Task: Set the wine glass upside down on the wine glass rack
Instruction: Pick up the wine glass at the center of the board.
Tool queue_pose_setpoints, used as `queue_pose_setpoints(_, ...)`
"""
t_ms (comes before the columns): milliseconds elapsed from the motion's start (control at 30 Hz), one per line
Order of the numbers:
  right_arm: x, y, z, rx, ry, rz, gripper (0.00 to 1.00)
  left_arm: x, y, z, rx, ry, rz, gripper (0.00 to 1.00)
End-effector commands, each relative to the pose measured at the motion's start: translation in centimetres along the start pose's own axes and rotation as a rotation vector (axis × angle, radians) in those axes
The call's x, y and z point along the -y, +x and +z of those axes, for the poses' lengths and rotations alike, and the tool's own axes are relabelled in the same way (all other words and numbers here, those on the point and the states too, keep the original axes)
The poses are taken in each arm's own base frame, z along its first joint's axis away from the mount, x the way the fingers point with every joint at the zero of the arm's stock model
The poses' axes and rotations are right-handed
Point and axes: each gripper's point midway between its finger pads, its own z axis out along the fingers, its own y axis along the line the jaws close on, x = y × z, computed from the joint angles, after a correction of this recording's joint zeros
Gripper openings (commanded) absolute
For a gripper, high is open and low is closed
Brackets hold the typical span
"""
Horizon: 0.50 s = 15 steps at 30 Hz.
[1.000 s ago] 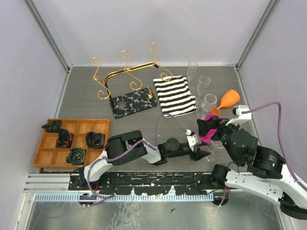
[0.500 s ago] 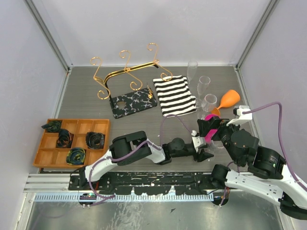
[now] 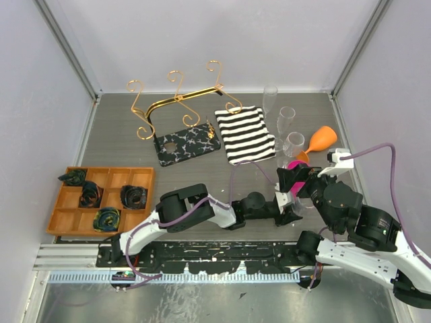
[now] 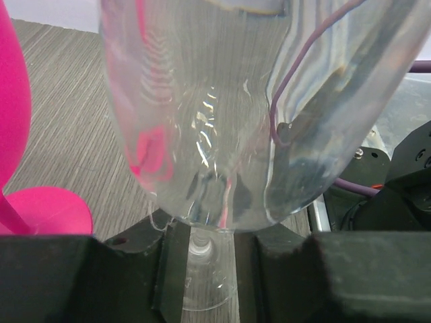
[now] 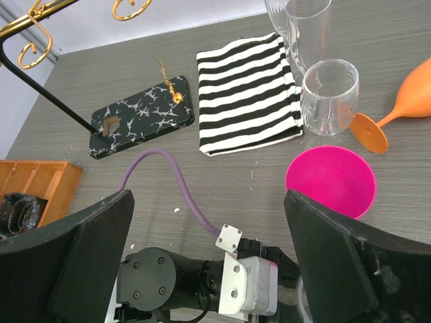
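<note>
1. Two arms share this table, and we take the wine glass rack [image 3: 176,101] as our mark. A wooden tray [image 3: 57,219] of rolled dark cloths lies left of the rack, nearer the arm bases.
2. The rack stands at the far side on its marbled black base [image 3: 188,142]. Its gold scroll hooks are bare, so nothing hangs there yet.
3. A striped cloth [image 3: 246,133] lies just right of the rack. Further right stand three spare clear glasses [image 3: 286,118], with an orange glass [image 3: 321,140] lying on its side.
4. The wine glass [image 4: 222,114] we judge to be the task's stands upright, well right of the rack and nearer the arm bases. It is just beside a pink glass [image 3: 294,176].
5. Over the last second the left arm has reached further right, away from the rack. The left gripper [image 4: 202,269] has narrowed about the glass's stem, which now stands between its two fingers [image 4: 81,276], right under the bowl. We cannot tell whether the pads already press on it.
6. The right gripper [image 5: 212,256] hangs above the same spot, right of the rack. It is spread wide, holds nothing, and has not changed.
7. We judge the pick to be nearly made. Lifting the glass, turning it over and carrying it left to the rack all remain.
</note>
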Motion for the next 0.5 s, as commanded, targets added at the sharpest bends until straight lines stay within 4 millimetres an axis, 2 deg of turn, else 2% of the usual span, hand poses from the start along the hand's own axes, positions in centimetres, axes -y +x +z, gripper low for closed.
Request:
queue_pose_setpoints(0, -0.1, -0.4, -0.1, 0.016, -0.001, 0.039, 0.99, 0.5, -0.5, 0.7, 0.014, 0.033, 0.021, 0.32)
queue_pose_setpoints(100, 0.0, -0.3, -0.1, 0.017, -0.001, 0.041, 1.0, 0.7, -0.4, 0.8, 0.001, 0.048, 0.01, 0.22)
queue_pose_setpoints(333, 0.1, 0.1, -0.1, 0.012, -0.006, 0.048, 0.99, 1.2, -1.4, -0.1, 0.018, 0.059, 0.007, 0.17)
queue_pose_setpoints(467, 0.4, -0.1, -0.2, 0.021, 0.003, 0.048, 0.99, 1.5, -1.9, -1.4, 0.024, 0.055, 0.021, 0.16)
